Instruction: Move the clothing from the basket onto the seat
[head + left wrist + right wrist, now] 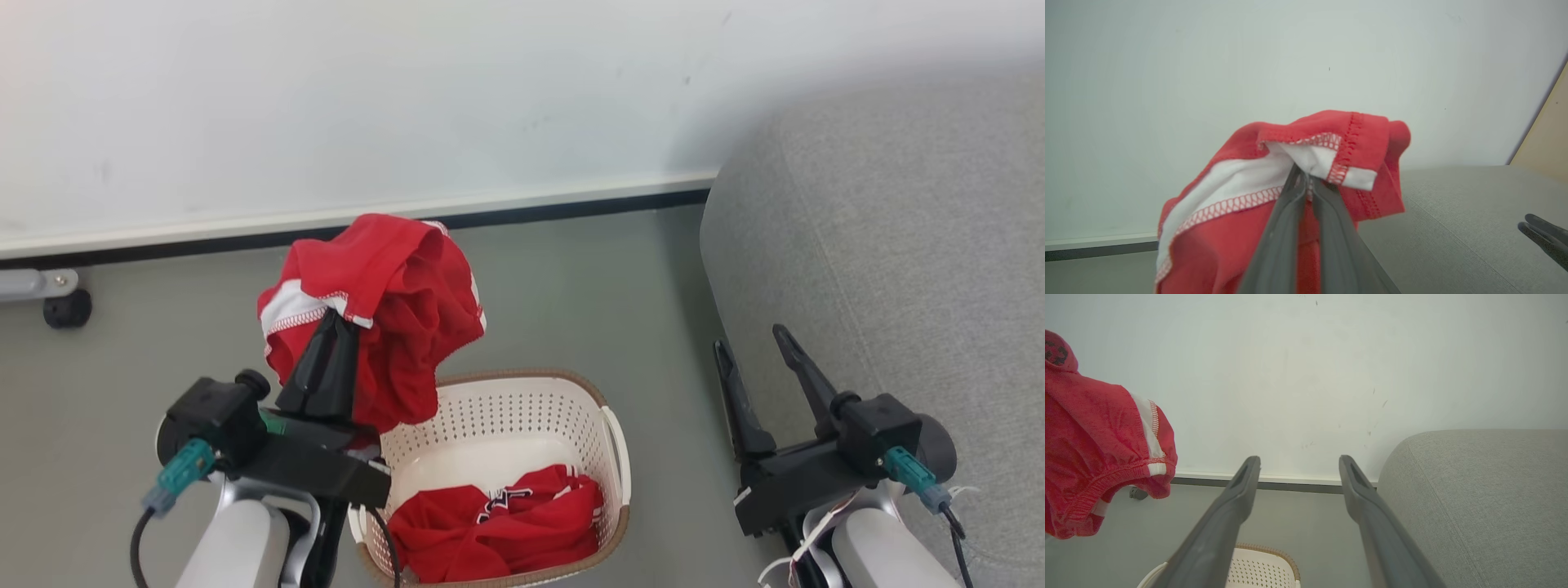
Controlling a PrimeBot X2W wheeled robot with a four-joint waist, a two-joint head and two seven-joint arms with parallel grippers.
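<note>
A piece of red clothing with white trim hangs in the air above the cream basket, pinched at its white hem by my left gripper, which is shut on it. The left wrist view shows the same clothing draped over the closed left gripper. More red clothing lies crumpled in the basket's bottom. My right gripper stands open and empty at the grey seat's left edge; in the right wrist view the right gripper has the seat on its right and the lifted clothing far left.
A white wall with a dark skirting strip runs behind the basket. A small black caster and bracket sit at the left on the grey floor. The basket's corner shows below my right fingers.
</note>
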